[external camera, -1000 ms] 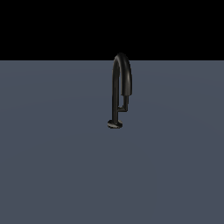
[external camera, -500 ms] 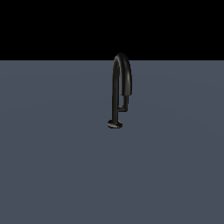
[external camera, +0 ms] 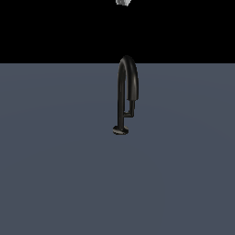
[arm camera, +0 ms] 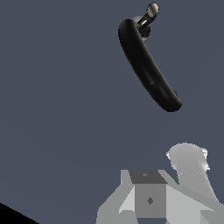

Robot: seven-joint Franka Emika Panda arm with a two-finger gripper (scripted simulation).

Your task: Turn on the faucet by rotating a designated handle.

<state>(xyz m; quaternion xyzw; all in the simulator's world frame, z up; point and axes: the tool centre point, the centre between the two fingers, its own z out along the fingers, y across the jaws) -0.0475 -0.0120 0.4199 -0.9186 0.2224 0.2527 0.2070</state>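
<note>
The faucet (external camera: 124, 94) is a slim glossy black gooseneck arch on a small round base disc, standing on the grey-blue surface in the middle of the exterior view. The handle (external camera: 130, 110) is a short L-shaped lever on the lower stem, on the exterior view's right of it. In the wrist view the arch (arm camera: 148, 65) appears from above as a thick black tube, with the handle (arm camera: 151, 11) poking out past its far end. My gripper (arm camera: 168, 175) hangs high above the faucet, apart from it. Only a grey tip of it (external camera: 122, 2) shows at the exterior view's top edge.
The flat grey-blue surface (external camera: 55, 174) spreads around the faucet on all sides. A black background lies behind it. No other objects show.
A small grey part of my gripper has come into the exterior view at its top edge, above the faucet. The faucet and handle have not moved.
</note>
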